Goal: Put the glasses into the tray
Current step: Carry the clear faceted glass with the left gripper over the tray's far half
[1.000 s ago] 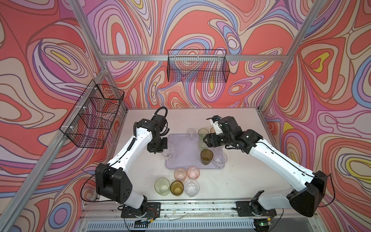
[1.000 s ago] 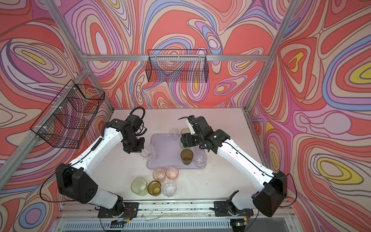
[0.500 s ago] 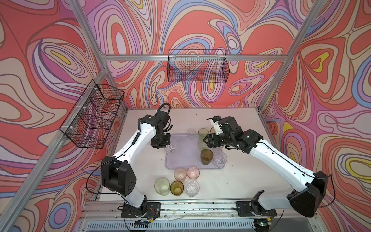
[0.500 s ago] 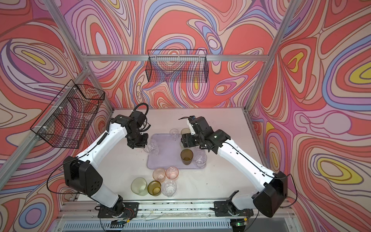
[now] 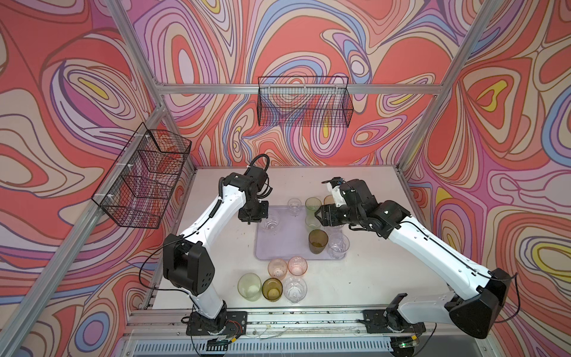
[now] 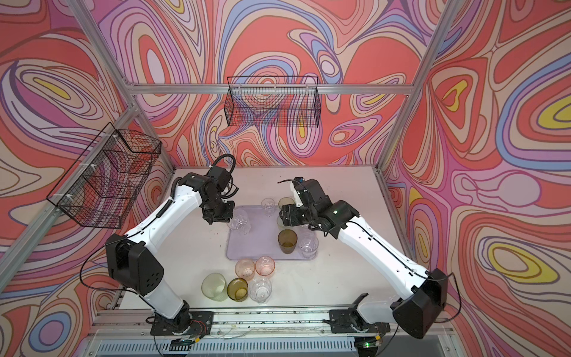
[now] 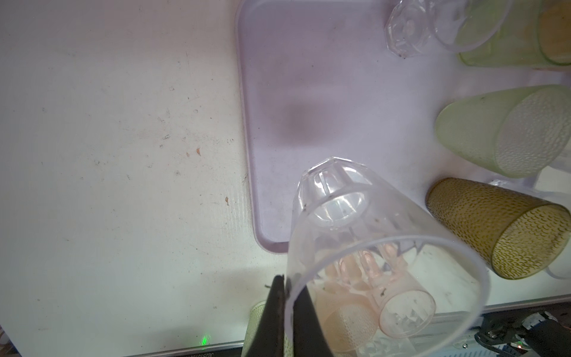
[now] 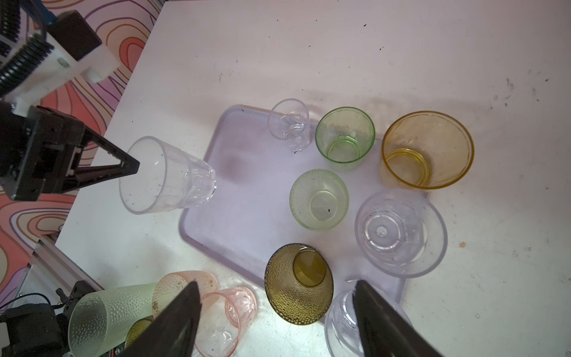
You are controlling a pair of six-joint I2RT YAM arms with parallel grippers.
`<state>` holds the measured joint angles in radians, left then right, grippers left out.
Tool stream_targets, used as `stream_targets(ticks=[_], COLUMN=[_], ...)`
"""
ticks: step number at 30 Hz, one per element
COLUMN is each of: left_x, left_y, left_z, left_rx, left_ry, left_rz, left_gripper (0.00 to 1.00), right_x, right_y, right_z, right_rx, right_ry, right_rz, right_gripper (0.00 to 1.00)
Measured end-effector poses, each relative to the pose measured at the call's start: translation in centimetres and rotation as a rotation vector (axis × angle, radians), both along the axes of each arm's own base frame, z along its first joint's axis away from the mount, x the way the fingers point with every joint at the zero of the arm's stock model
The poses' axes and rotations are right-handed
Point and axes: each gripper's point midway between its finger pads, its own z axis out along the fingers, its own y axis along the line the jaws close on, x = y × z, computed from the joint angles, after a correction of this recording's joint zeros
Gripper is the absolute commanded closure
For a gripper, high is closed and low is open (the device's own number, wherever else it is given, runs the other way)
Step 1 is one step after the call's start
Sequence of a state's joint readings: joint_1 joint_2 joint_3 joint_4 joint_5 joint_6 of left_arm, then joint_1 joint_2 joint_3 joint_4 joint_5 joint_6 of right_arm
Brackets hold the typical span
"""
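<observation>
Carrying a clear glass [image 5: 271, 220] by its rim, pinched tight in the left end effector [image 7: 286, 287], tilted over the far-left corner of the tray [image 5: 287, 239]. Calls next, by the look of it, for righting it, lowering onto bare tray floor left of the placed glasses [image 5: 318, 241], then releasing. Leaves five glasses [image 5: 277, 268] waiting on the table [image 5: 355, 278] just near of the tray. Hovering above the tray's right side, spread wide and holding nothing: right end effector [image 8: 275, 286]. Against a second ago: carried rightward and farther, from beside the tray's left edge; no visible change on the right.
</observation>
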<state>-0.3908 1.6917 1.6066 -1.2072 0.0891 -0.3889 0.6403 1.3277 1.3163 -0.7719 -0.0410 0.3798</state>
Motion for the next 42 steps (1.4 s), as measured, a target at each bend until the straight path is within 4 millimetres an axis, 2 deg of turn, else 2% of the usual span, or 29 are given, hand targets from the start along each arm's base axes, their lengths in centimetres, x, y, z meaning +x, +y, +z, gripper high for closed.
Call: stream_targets(ticks=[21,42], left_x=[2.7,4.6], left_y=[-4.4,-7.3], left_z=[-0.4,-3.5], left_rx=[-0.003,0.016], left_ry=[-0.017,0.020], left_rz=[-0.086,-0.131], left_gripper=[1.00,1.00], right_x=[-0.1,-0.5], right_y=[-0.1,-0.5], right_z=[0.0,0.9], right_rx=[0.015,0.032], right_ry=[0.011,-0.016], right_rz=[-0.018,-0.027], right_gripper=[0.19,0.19])
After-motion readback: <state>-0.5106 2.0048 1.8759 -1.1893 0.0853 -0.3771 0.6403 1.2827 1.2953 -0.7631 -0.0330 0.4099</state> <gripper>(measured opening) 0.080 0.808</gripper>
